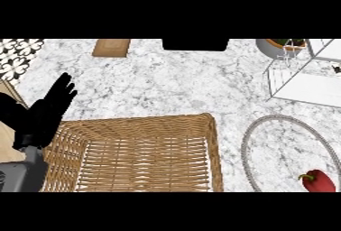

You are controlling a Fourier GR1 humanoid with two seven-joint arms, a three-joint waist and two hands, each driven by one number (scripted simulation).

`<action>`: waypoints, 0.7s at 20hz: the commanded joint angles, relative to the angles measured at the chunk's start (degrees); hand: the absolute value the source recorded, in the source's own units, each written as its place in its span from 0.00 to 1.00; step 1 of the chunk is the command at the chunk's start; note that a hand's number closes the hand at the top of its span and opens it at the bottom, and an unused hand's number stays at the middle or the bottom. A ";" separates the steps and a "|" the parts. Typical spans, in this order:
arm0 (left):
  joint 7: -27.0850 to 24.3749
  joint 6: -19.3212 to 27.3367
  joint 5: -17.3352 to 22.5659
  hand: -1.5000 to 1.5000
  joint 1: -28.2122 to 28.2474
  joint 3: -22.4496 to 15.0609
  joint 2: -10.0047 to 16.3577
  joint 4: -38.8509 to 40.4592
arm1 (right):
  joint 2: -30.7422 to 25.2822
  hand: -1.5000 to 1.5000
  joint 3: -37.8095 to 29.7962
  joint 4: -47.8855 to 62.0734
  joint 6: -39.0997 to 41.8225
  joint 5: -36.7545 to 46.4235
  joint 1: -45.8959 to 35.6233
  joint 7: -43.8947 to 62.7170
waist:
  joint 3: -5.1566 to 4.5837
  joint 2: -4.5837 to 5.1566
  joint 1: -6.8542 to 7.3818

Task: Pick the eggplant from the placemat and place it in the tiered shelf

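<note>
**Red pepper on the placemat, left hand open at 9 o'clock**

Shows a red pepper (pixel 318 181) at 4 o'clock, lying on a round placemat (pixel 283 144) with a grey beaded rim, near the lower right stretch of that rim. Carries a green stem at its top, turned toward 10 o'clock. Runs under the view's lower edge, so hides its full shape. Lies well apart from the left hand (pixel 48 113).

Puts the white wire tiered shelf (pixel 300 85) at 2 o'clock, well apart from the pepper, with bare marble counter (pixel 166 85) between shelf and placemat. Sets a grey pot with a green plant (pixel 279 47) just beside the shelf, at 1 o'clock.

Fills 6 to 7 o'clock with a rectangular wicker basket (pixel 146 158), right wall near the placemat's left rim, with a strip of marble between the two.

Shows the left hand at 9 o'clock, black, above the basket's left rim and the counter beside it. Holds its fingers straight and close together, tips toward 1 o'clock, with nothing in its grasp. Brings the grey left forearm (pixel 23 173) in from the lower edge at 8 o'clock.

Lines the far edge with a wooden board (pixel 111 47) at 11 o'clock and a black block (pixel 195 44) at 12 o'clock, both cut off by the view's top. Tucks a patch of patterned tile (pixel 16 56) into the 10 o'clock corner
</note>
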 commanded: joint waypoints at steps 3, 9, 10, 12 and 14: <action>1.10 -0.70 -0.78 0.50 4.95 -3.29 -3.51 7.48 | 1.36 1.00 2.16 8.69 -2.23 4.78 -2.04 -7.16 | -1.39 1.57 0.49; 1.99 -0.50 -0.82 0.50 4.43 -2.85 -3.93 7.18 | 1.49 1.00 3.19 16.40 -3.70 8.00 -6.23 -12.09 | -1.40 1.46 0.85; 0.71 -1.73 -0.54 0.50 6.52 -2.81 -3.69 7.15 | 1.86 1.00 3.52 17.33 -3.92 8.43 -6.04 -12.23 | -1.43 1.45 1.20; 1.42 -2.45 -0.26 0.50 7.20 -2.40 -2.89 6.45 | 2.68 1.00 4.05 18.79 -5.43 9.73 -6.42 -15.07 | -1.38 1.33 1.37; 1.31 -1.12 -1.02 0.50 4.99 -2.40 -3.98 7.81 | 3.87 1.00 4.22 21.06 -5.45 9.57 -8.37 -16.60 | -1.39 1.48 0.92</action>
